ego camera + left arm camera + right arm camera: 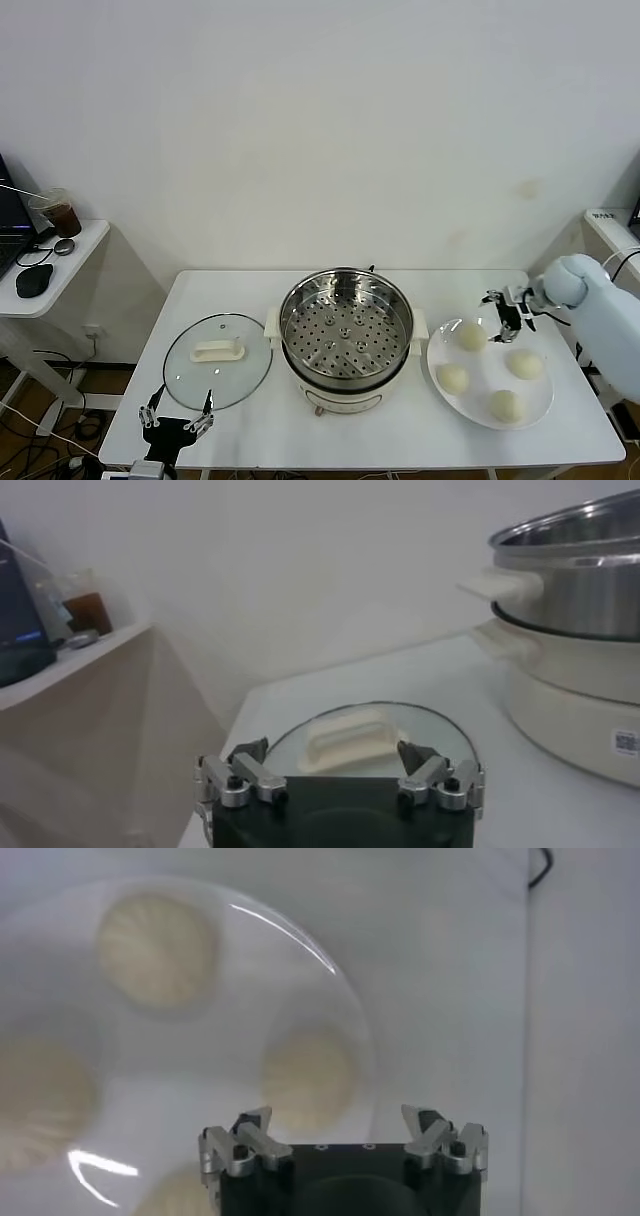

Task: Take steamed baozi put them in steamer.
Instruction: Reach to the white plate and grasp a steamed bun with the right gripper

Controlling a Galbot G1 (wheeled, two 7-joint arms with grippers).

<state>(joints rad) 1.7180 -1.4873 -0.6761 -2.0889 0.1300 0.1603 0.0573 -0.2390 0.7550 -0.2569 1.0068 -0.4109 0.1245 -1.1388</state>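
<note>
Currently all four steamed baozi are seen on the white plate, just to the right of the empty steamer. The right gripper is held above the plate's far edge, jaws spread wide and nothing gripped; the nearest bun lies just below and slightly leftward. The left gripper is parked near the glass lid, likewise wide open and empty, so the right arm is judged far closer.

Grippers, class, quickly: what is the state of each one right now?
Left gripper: open, holding nothing, parked near the glass lid.
Right gripper: open, holding nothing, above the plate of steamed baozi.
</note>
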